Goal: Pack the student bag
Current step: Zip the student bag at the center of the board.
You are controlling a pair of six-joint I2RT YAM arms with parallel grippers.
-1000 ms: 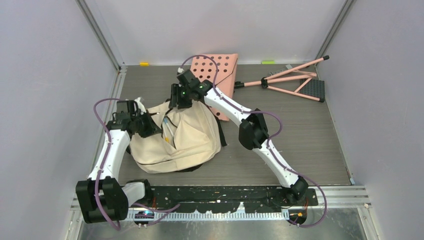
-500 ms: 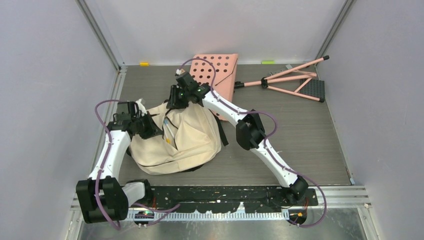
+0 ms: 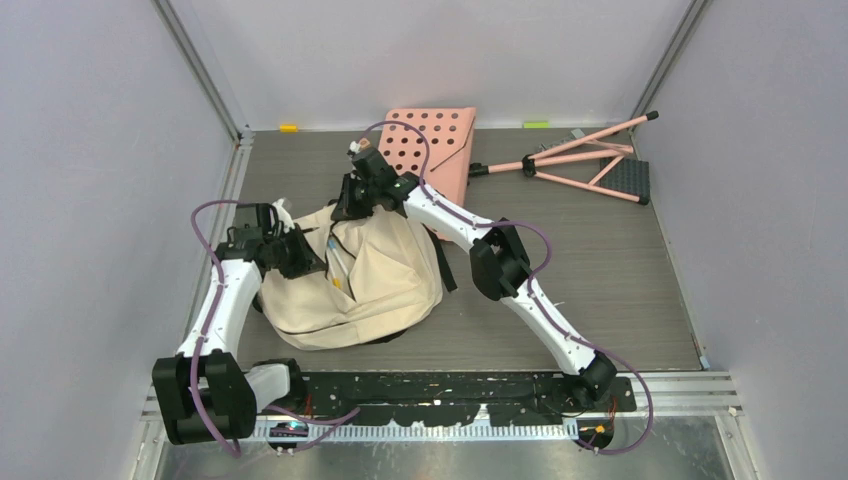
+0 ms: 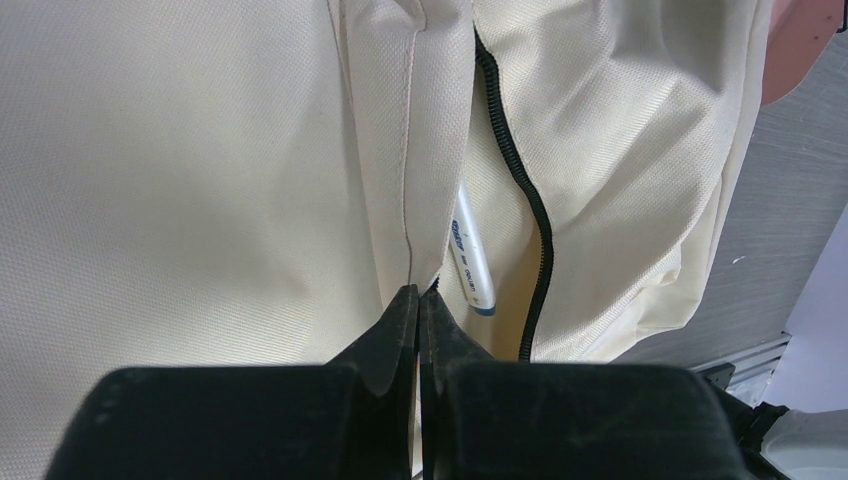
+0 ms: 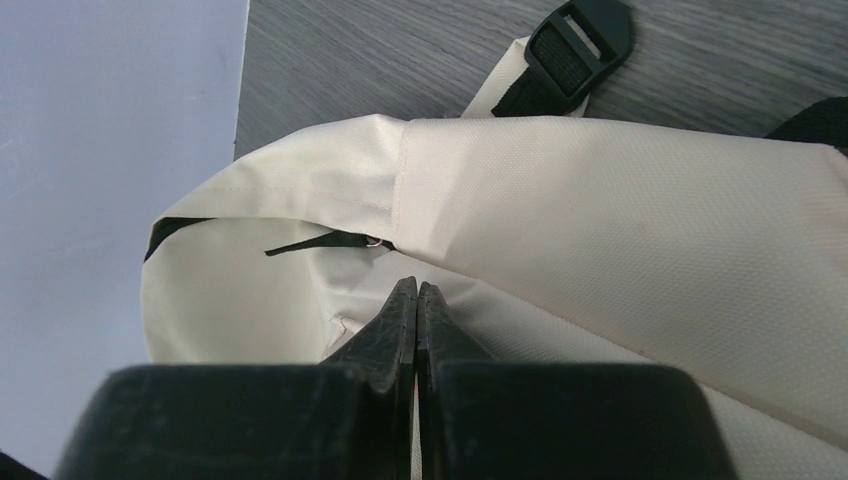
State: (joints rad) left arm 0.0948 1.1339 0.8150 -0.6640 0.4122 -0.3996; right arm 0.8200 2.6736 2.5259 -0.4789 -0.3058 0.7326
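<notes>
The student bag [image 3: 365, 285] lay slumped on the table [image 3: 600, 270], left of centre, between both arms. The left gripper [image 4: 420, 300] was clamped tight, with a fold of cream cloth nipped at its tips beside the black zipper [image 4: 528, 200] and a white pen [image 4: 470, 255] just beyond. The right gripper [image 5: 416, 290] was closed too, tips pressed against the bag's far edge. Whether any cloth was caught there, I couldn't tell.
</notes>
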